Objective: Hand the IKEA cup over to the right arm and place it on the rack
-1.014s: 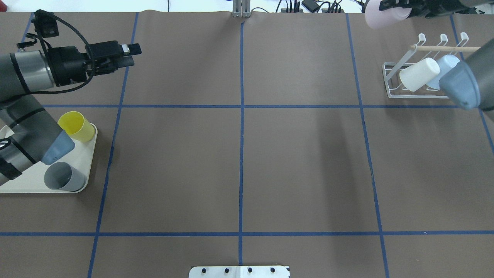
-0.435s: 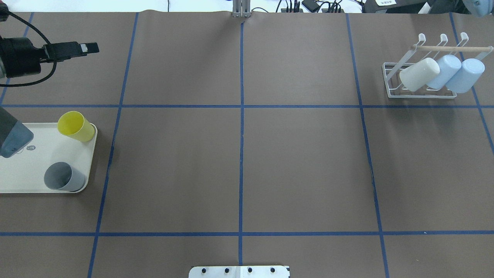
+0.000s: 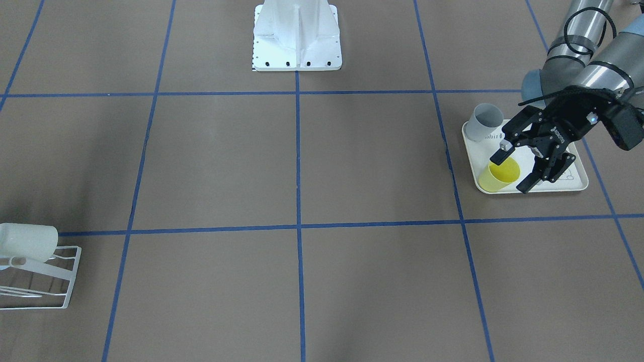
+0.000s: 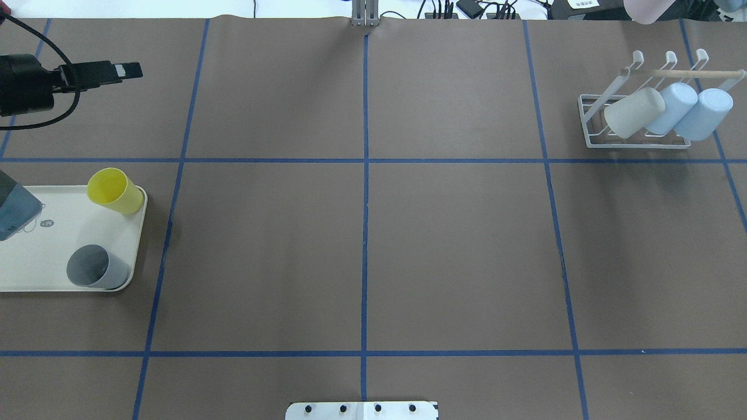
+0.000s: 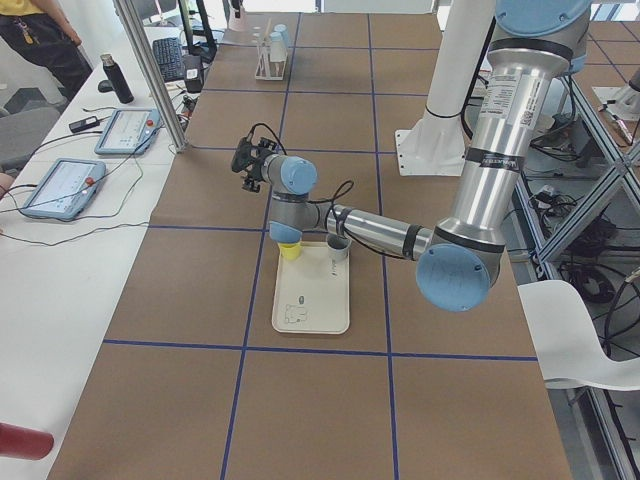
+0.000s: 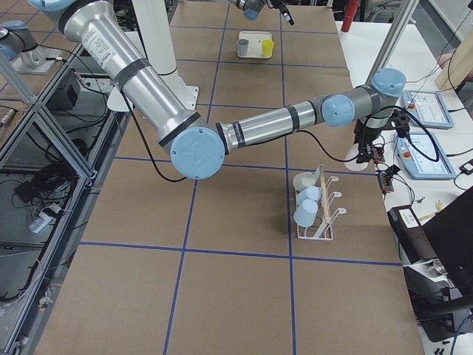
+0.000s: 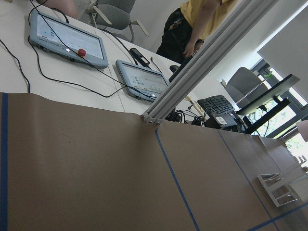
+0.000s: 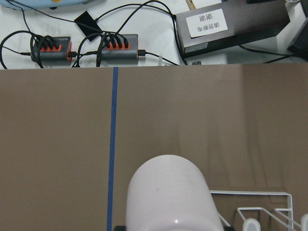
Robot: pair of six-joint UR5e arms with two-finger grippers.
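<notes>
Right gripper seemingly clamped on pink cup, held aloft just beyond rack; cup should be tilted and lowered slowly onto a free prong, clear of racked cups.

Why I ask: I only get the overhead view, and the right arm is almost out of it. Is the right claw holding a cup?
Observer: Yes. The right wrist view shows a pink cup held in the air beside the rack, not yet on it.
Operator: And the left claw? It is edge-on for me.
Observer: The front-facing view shows the left claw open and empty.
</notes>
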